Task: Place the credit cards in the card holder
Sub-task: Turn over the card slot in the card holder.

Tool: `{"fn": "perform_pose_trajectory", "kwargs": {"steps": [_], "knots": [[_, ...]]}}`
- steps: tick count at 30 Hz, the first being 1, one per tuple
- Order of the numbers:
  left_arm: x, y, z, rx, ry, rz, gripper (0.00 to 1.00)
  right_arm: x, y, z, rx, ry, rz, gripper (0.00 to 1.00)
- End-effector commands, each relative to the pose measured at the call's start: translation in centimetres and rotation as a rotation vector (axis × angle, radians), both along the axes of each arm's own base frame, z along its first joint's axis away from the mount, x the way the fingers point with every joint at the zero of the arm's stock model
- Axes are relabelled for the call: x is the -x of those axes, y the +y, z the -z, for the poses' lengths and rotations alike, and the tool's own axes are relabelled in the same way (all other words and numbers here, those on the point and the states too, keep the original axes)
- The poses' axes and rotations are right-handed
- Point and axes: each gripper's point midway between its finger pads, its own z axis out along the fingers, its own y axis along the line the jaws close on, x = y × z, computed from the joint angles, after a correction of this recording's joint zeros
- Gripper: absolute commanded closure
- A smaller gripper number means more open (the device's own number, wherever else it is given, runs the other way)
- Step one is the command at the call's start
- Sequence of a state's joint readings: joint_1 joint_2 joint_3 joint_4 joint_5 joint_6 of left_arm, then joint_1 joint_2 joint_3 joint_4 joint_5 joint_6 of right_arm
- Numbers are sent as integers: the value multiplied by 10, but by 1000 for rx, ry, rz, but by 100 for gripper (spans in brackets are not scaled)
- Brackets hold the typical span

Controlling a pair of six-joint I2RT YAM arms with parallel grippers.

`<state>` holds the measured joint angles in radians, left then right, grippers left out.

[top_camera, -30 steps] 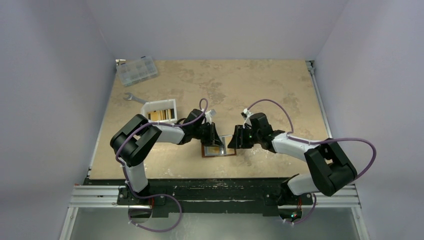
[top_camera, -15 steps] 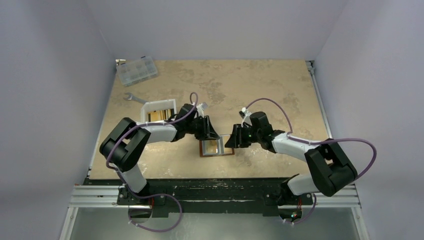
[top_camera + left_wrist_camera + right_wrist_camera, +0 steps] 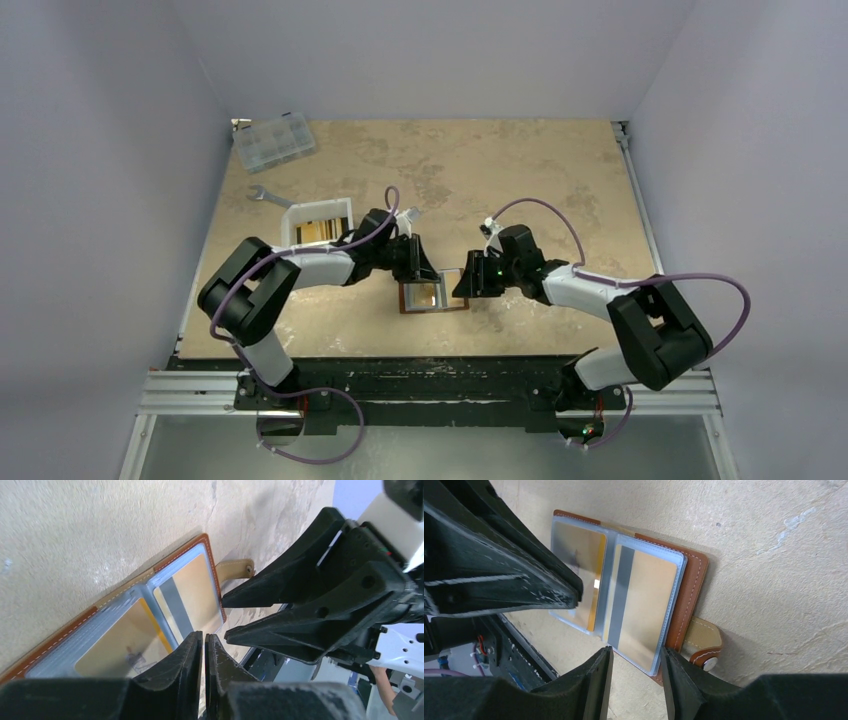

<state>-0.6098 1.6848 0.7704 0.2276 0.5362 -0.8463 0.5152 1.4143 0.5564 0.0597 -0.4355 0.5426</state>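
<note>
**Left claw** (image 3: 204, 637): fingers drawn almost together, nothing between them that I can see. The tips hover over the fold of the open card holder (image 3: 182, 562).

**Right claw** (image 3: 635, 652): jaws apart, straddling the near edge of the right-hand sleeve. I cannot confirm contact.

**Card holder:** lies open and flat on the tabletop (image 3: 774, 555) between both claws, with its strap (image 3: 706, 647) out to one side.

**Credit cards:** an orange-yellow card (image 3: 579, 555) and a tan card (image 3: 644, 605) with a grey stripe sit inside the sleeves.

**White tray** (image 3: 318, 215): beyond my left arm.

**Risks, as I judge them:**
- The claws stand close, so a careless move could knock them together.
- Lifting the right claw may let the holder slide or fold.
- A snagged sleeve could drag a seated card out.
</note>
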Motion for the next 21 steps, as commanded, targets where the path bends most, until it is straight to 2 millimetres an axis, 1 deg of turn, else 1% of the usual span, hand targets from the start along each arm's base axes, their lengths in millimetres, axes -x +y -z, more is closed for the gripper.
{"fn": "perform_pose_trajectory", "kwargs": {"steps": [1,6,11,17,21], "knots": [[8,-9,10,11,17,55,91,-7,5,-7,-22,-17,8,53],[14,-3,35,-51,65,57,96,-9,6,-8,-23,-20,4,52],[15,7,51,-123,75,46,100,-10,8,-6,-26,-16,-4,53],[19,13,59,-151,86,33,100,-10,10,-6,-33,-16,-12,54],[19,14,60,-153,84,33,100,-9,16,-14,-73,-25,-32,55]]}}
